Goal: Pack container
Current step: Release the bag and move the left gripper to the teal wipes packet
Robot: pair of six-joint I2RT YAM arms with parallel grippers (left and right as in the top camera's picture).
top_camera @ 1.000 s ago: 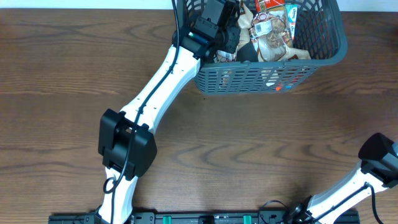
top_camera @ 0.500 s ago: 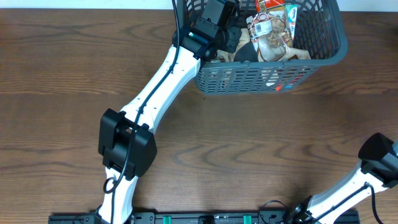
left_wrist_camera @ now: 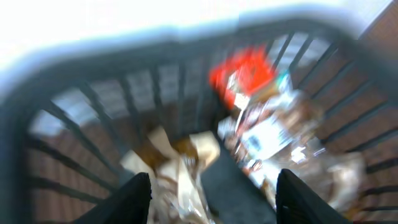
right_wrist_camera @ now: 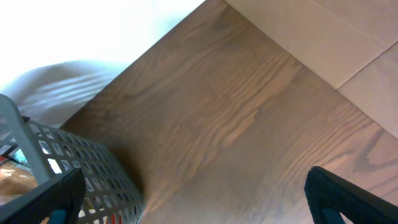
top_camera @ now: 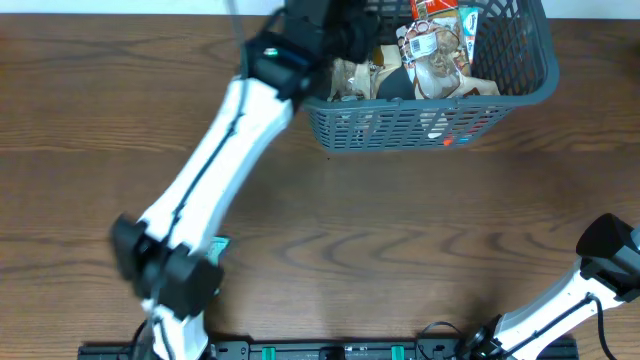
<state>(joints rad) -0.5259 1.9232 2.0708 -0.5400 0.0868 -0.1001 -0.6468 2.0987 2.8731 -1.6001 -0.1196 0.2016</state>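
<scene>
The container (top_camera: 430,125) stands at the far edge of the table (top_camera: 400,230), toward the right side, and several snack packets lie inside it. The left arm (top_camera: 215,150) reaches slantwise from the near edge up to the left end of the container, and its head is blurred there in the overhead view. In the left wrist view, which is also blurred, the left gripper (left_wrist_camera: 211,196) hangs over the inside of the container. Its two fingers (left_wrist_camera: 140,199) stand well apart and nothing is between them. Under it there is a red packet (left_wrist_camera: 242,78) against the far wall, a clear packet (left_wrist_camera: 273,134) with a white label just beside it, and a crumpled brown packet (left_wrist_camera: 177,165) toward the left. Between the last two lies a dark thing (left_wrist_camera: 227,183) that I cannot name. The right arm (top_camera: 610,255) is at the near right corner of the table, well apart from the container. The right gripper (right_wrist_camera: 196,199) is spread wide and holds nothing; the wood of the table and one corner of the container show in front of it.
</scene>
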